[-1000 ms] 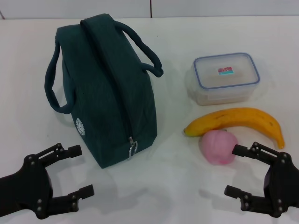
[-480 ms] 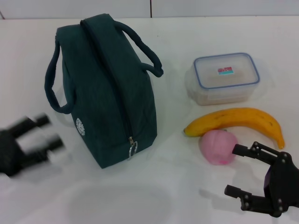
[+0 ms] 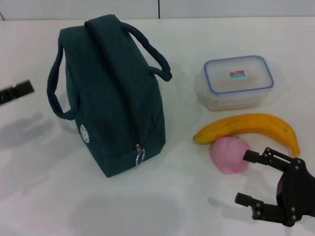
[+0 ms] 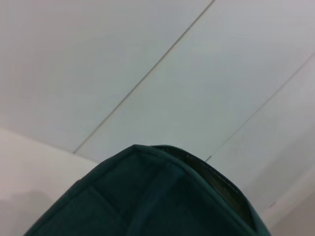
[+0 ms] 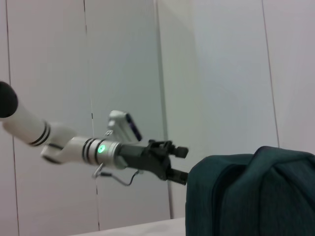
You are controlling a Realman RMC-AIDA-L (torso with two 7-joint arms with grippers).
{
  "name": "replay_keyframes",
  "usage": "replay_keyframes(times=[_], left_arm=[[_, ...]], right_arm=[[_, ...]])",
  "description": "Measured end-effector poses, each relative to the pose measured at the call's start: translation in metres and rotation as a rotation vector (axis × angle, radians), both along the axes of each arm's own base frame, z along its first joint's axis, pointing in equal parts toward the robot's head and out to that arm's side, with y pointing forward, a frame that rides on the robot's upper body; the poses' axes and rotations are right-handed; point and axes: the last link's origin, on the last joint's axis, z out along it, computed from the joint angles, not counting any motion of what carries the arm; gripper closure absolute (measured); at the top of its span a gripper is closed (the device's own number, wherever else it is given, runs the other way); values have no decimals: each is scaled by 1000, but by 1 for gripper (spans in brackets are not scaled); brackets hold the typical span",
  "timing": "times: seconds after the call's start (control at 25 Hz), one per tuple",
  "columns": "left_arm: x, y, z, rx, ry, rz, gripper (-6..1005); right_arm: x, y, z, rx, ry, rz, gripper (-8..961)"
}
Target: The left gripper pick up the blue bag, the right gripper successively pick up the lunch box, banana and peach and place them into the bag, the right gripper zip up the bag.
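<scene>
So the blue bag (image 3: 110,93) is standing upright on the white desk (image 3: 39,162), left of the middle, zipped shut along the top with the ring pull (image 3: 140,156) hanging at the near end and its two loop handles flopped out to either side. Off to the right there's the lunch box (image 3: 238,81) with its lid on, farthest back, then the banana (image 3: 251,129) lying in front of it, and the peach (image 3: 229,154) tucked right up against the banana's near side. The right gripper (image 3: 249,178) sits low at the near right corner, jaws spread wide and holding nothing, with the upper fingertip just beside the peach, can't tell if it actually touches. The left gripper (image 5: 179,163) is up in the air off the bag's left side, well clear of the desk; from the head camera only a black sliver of it (image 3: 17,91) pokes in at the left edge. In the right wrist view its jaws look parted and empty, pointing toward the bag's top end, close to it but not touching.
</scene>
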Motion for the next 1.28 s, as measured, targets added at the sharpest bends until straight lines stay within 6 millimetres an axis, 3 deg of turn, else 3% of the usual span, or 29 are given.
replay_keyframes(times=[0.24, 0.48, 0.72, 1.28], left_arm=[[27, 39, 20, -215, -9, 154, 119], [64, 74, 27, -328, 138, 210, 119], [85, 91, 21, -394, 215, 221, 120], [98, 105, -3, -440, 287, 242, 173]], right_arm=[[-1, 1, -1, -1, -1, -1, 167], [-1, 1, -2, -1, -3, -3, 171], [1, -1, -2, -2, -5, -11, 175], [4, -1, -1, 0, -11, -21, 185]])
